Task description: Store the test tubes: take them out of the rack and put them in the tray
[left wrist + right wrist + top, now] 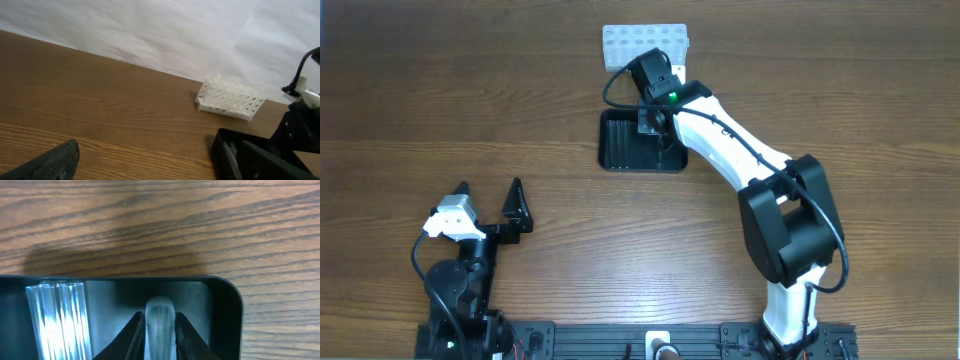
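Observation:
A white test tube rack (pixel 645 45) stands at the far middle of the table, seen also from the left wrist as the rack (pixel 229 98). In front of it lies the black tray (pixel 616 150). My right gripper (pixel 653 122) hangs over the tray's right part, shut on a clear test tube (pixel 160 327) held between its fingers (pixel 133 332), just inside the tray's corner (pixel 225 310). Several clear tubes lie side by side in the tray's left part. My left gripper (pixel 490 190) rests open near the front left, far from the tray.
The brown wooden table (pixel 440 90) spreads bare around the tray and rack. A white wall (pixel 150 30) rises behind the table's far edge. The right arm (pixel 760 170) stretches diagonally from the front right to the tray.

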You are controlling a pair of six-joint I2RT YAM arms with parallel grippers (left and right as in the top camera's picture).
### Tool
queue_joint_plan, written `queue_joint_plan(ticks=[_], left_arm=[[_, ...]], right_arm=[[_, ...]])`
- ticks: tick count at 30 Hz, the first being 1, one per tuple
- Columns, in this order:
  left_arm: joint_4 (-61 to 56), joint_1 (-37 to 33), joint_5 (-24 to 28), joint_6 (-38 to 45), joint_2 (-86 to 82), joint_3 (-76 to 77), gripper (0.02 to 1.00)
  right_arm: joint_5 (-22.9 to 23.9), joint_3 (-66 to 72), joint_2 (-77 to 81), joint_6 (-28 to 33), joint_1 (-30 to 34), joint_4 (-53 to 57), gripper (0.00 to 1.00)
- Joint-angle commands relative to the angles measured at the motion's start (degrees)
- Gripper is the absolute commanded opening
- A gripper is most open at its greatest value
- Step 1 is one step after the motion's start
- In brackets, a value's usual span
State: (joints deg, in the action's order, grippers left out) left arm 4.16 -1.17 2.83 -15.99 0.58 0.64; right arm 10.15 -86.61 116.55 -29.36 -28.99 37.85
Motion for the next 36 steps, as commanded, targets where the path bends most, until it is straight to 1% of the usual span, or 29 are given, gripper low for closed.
queue_joint_plan(ticks=[1,3,5,7,9,13,18,19,20,21,23,26,31,36], left_arm=[[0.15,-0.35,0.35,0.59,-0.24,-0.31,1.000],[0.15,-0.35,0.35,0.59,-0.24,-0.31,0.998],[0.15,-0.35,0.35,0.59,-0.24,-0.31,1.000],[0.15,-0.35,0.35,0.59,-0.24,-0.31,1.000],[0.15,-0.35,0.35,0.59,-0.24,-0.31,1.000],[0.15,-0.35,0.35,0.59,-0.24,-0.31,1.000],[0.15,-0.33,0.35,0.59,-0.24,-0.31,1.000],[0.15,-0.33,0.35,0.59,-0.24,-0.31,1.000],[0.15,-0.33,0.35,0.59,-0.24,-0.31,1.000],[0.15,-0.35,0.35,0.59,-0.24,-0.31,1.000],[0.15,-0.33,0.35,0.59,-0.24,-0.31,0.998],[0.15,-0.35,0.35,0.59,-0.24,-0.31,1.000],[0.15,-0.35,0.35,0.59,-0.24,-0.31,1.000],[0.15,-0.35,0.35,0.59,-0.24,-0.31,0.998]], right_arm=[[-0.26,0.22,0.48,-0.42,-0.72,-0.44,0.264],[-0.20,0.22,0.33,-0.15,-0.85,-1.29,0.288],[-0.22,0.22,-0.70,1.64,-1.01,-1.84,0.323],[-0.20,0.22,-3.17,4.26,-1.01,-1.99,0.360],[-0.20,0.24,-6.91,8.48,-0.70,-2.60,0.413],[-0.20,1.22,-17.62,15.30,1.92,-4.48,0.575],[-0.24,6.03,-33.07,20.57,9.01,-6.43,0.785],[-0.24,9.94,-39.01,22.56,11.91,-8.46,0.895],[-0.24,13.38,-43.36,23.61,13.90,-10.19,0.934],[-0.26,19.61,-50.60,23.93,17.14,-13.07,0.972],[-0.26,27.12,-58.88,23.93,20.33,-15.93,0.982],[-0.26,37.07,-69.05,24.83,23.10,-19.39,0.993],[-0.24,50.53,-82.75,25.33,23.45,-22.43,0.993],[-0.24,61.05,-94.03,25.62,23.45,-23.80,0.993]])
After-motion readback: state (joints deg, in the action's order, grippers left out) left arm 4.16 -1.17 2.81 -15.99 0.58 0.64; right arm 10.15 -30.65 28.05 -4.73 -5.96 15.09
